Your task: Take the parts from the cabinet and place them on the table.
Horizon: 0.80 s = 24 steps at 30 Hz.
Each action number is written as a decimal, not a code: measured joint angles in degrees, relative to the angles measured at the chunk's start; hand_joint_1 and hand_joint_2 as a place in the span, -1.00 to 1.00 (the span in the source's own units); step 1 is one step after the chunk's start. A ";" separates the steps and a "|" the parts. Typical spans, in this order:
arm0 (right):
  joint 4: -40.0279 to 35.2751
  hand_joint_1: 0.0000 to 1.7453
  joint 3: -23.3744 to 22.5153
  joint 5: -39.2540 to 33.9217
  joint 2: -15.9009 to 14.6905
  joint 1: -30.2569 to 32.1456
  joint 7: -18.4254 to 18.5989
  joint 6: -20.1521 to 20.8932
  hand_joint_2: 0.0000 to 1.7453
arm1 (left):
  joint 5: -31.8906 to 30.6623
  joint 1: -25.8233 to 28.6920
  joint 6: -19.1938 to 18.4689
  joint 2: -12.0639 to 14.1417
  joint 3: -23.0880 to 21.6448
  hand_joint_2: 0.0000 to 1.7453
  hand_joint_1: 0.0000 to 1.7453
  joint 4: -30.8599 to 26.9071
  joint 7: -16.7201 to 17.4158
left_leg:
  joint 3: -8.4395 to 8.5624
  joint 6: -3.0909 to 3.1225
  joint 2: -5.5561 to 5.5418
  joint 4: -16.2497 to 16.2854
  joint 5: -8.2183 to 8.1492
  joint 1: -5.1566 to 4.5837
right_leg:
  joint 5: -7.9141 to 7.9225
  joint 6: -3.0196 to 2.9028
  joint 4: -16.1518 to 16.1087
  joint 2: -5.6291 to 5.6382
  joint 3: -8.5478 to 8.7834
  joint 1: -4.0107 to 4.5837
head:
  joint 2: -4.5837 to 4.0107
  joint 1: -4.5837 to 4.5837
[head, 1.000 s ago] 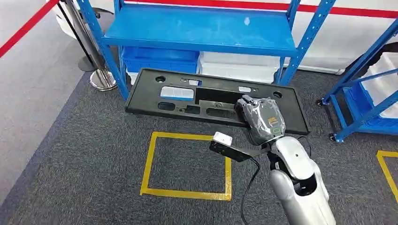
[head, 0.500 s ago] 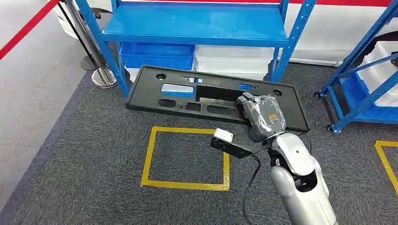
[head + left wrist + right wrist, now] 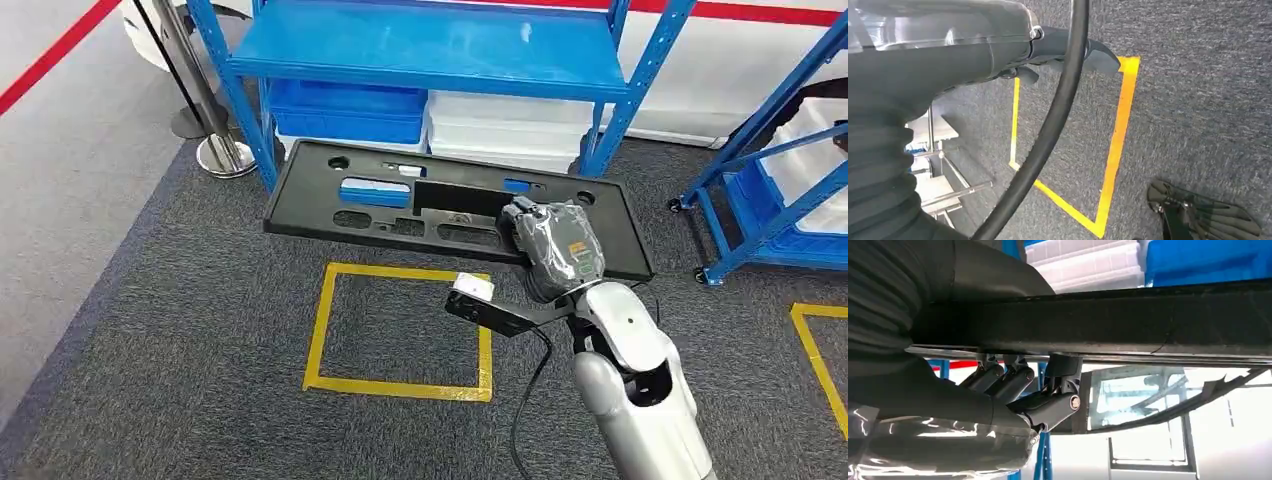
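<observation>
A long black plastic panel (image 3: 400,215) with several cut-outs hangs level above the carpet in front of the blue rack. My right hand (image 3: 560,250), wrapped in a clear cover, grips the panel near its right end. In the right wrist view the dark fingers (image 3: 1013,377) hook over the panel's edge (image 3: 1148,325), with the thumb clamped against it. My left hand (image 3: 1063,50) hangs over the carpet with nothing in it, its fingers loosely out.
The blue rack (image 3: 430,50) stands just behind the panel, with a blue bin (image 3: 340,105) and a white bin (image 3: 510,125) under its shelf. A second blue rack (image 3: 790,190) is at the right. A yellow taped square (image 3: 400,330) marks the carpet. A stanchion base (image 3: 225,155) is at the left.
The whole picture has shifted a little, so the camera has moved. The panel stays in my right hand in the same grip.
</observation>
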 joint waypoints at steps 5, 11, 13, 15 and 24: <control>0.07 1.00 0.00 -0.31 -0.13 -0.54 0.20 0.13 1.00 | 0.28 -0.01 0.00 -0.07 0.02 1.00 -1.00 0.00 -0.24 | -0.50 -0.54 0.15 1.05 -0.19 -0.72 | 7.21 -1.57 -17.31 -2.53 8.15 0.92 | 0.00 0.00; 0.17 1.00 0.00 -0.42 -0.17 -0.76 0.35 0.28 1.00 | 0.46 0.13 0.00 -0.09 0.02 1.00 -1.00 0.00 -0.33 | -2.57 -2.13 0.45 5.71 -4.01 -0.30 | 8.36 -2.97 -17.69 -0.67 7.33 0.36 | 0.00 -0.02; 0.35 1.00 0.00 -0.41 -0.17 -0.73 0.35 0.33 1.00 | 0.50 0.13 0.00 0.00 0.02 1.00 -1.00 0.00 -0.33 | -6.12 -2.51 0.42 14.73 -8.57 -0.21 | 8.54 -3.09 -17.55 -0.09 7.01 0.39 | 0.00 -0.02; 0.55 1.00 0.00 -0.41 -0.17 -0.64 0.37 0.37 1.00 | 0.50 0.20 0.00 -0.04 0.02 1.00 -1.00 0.00 -0.33 | -7.45 -2.59 0.42 18.65 -9.10 -0.20 | 8.68 -2.94 -17.21 0.70 6.64 0.40 | 0.00 -0.02; 0.63 1.00 0.00 -0.44 -0.19 -0.83 0.37 0.42 1.00 | 0.61 0.03 0.00 -0.07 0.06 1.00 -1.00 0.00 -0.44 | 1.69 -0.53 -1.24 0.57 -1.63 -0.01 | 9.88 -0.61 -16.76 3.95 5.33 0.57 | 0.00 -0.04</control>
